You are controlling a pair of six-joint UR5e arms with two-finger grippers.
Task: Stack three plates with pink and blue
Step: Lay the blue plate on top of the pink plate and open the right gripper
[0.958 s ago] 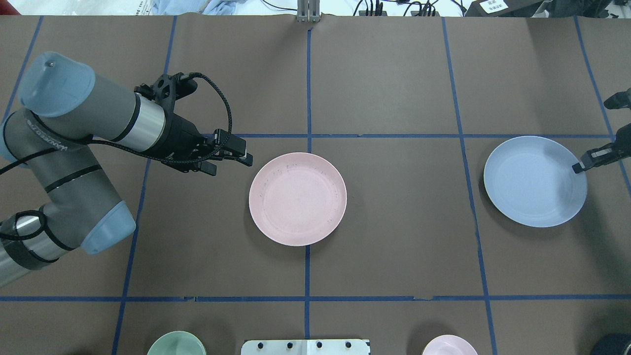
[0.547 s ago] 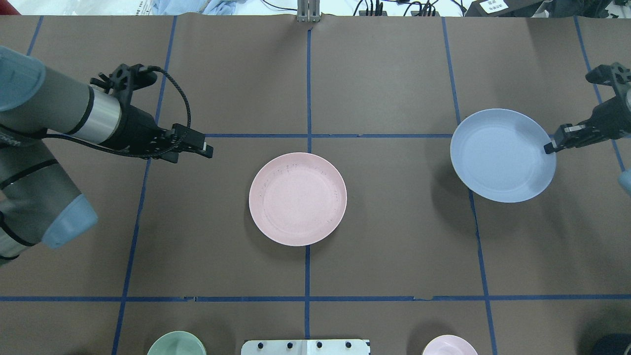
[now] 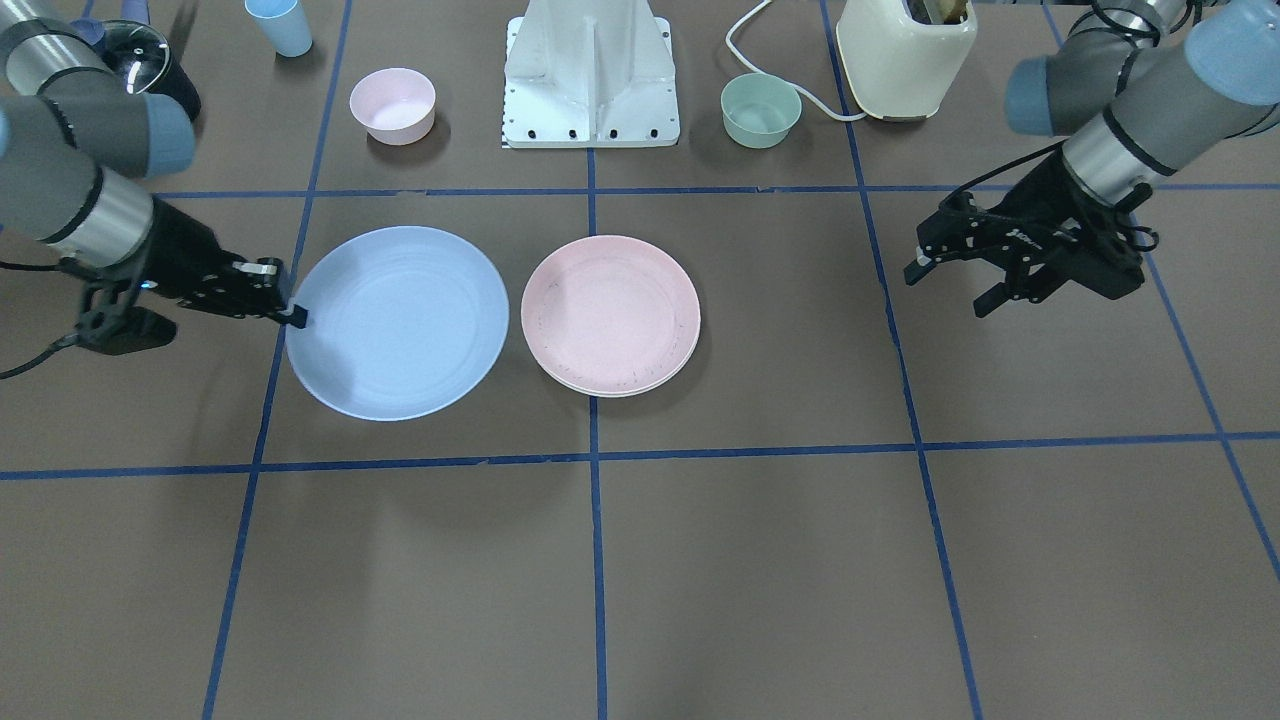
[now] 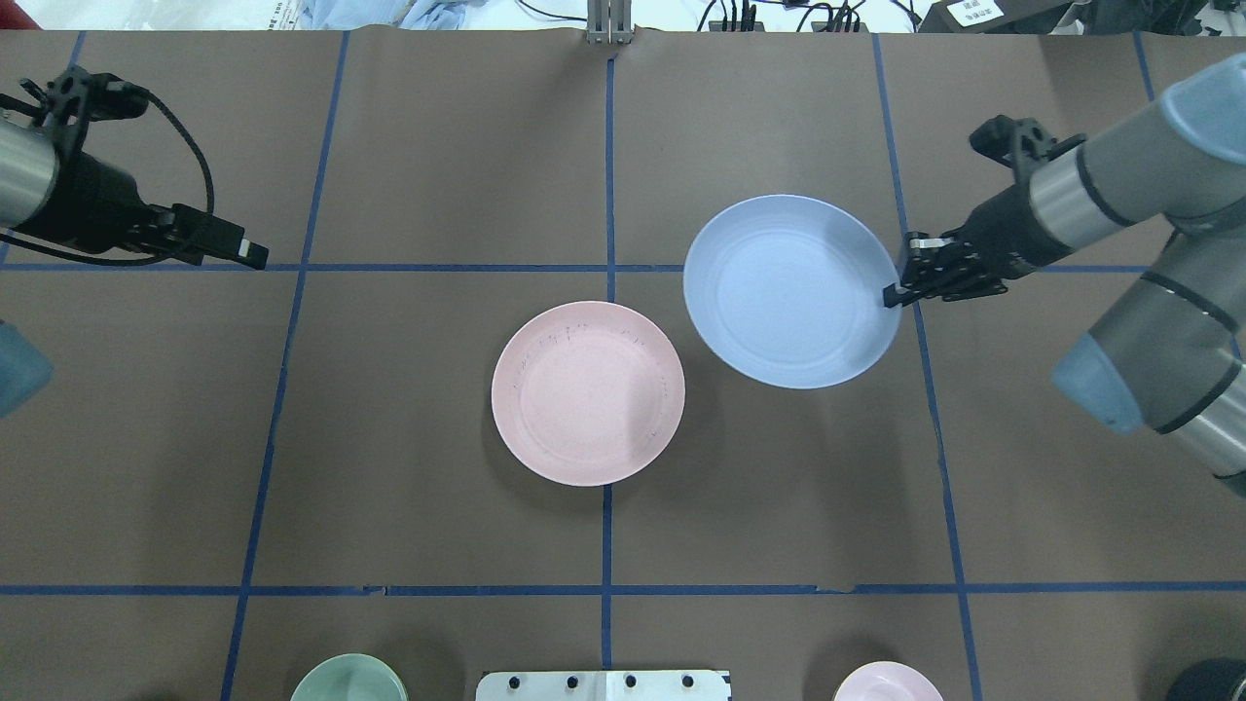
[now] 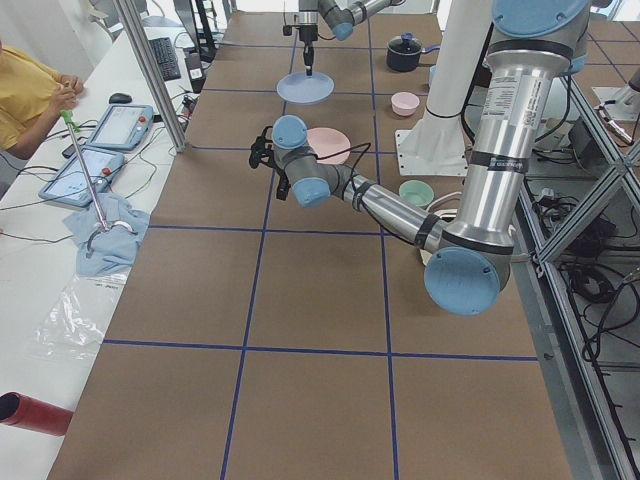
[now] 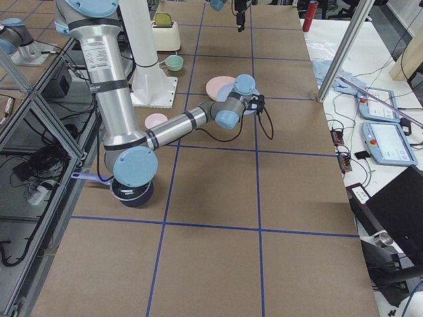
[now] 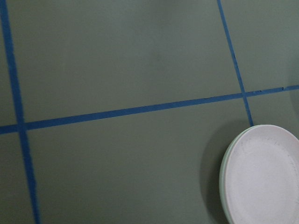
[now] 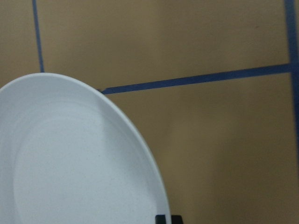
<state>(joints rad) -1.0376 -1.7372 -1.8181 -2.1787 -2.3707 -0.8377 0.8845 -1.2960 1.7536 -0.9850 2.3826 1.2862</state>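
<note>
The pale pink plate (image 4: 588, 392) lies at the table's middle, also in the front view (image 3: 611, 313) and the left wrist view (image 7: 266, 177). A cream-white rim (image 3: 625, 389) shows just under it. The rest of the cream-white plate is hidden. My right gripper (image 4: 896, 292) is shut on the rim of the pale blue plate (image 4: 791, 290). It holds the plate level above the table, just right of the pink plate and apart from it. The blue plate fills the lower left of the right wrist view (image 8: 70, 163). My left gripper (image 4: 248, 255) is open and empty at the far left (image 3: 950, 288).
A small mint-green bowl (image 3: 761, 108) and a small pink bowl (image 3: 392, 104) stand on either side of the white robot base (image 3: 590, 80). A cream appliance (image 3: 905, 55), a blue cup (image 3: 280, 25) and a dark pot (image 3: 150, 60) stand along that edge.
My right gripper has lifted the blue plate and carried it left, from the right side to beside the pink plate. My left arm has drawn back to the left, away from the pink plate.
</note>
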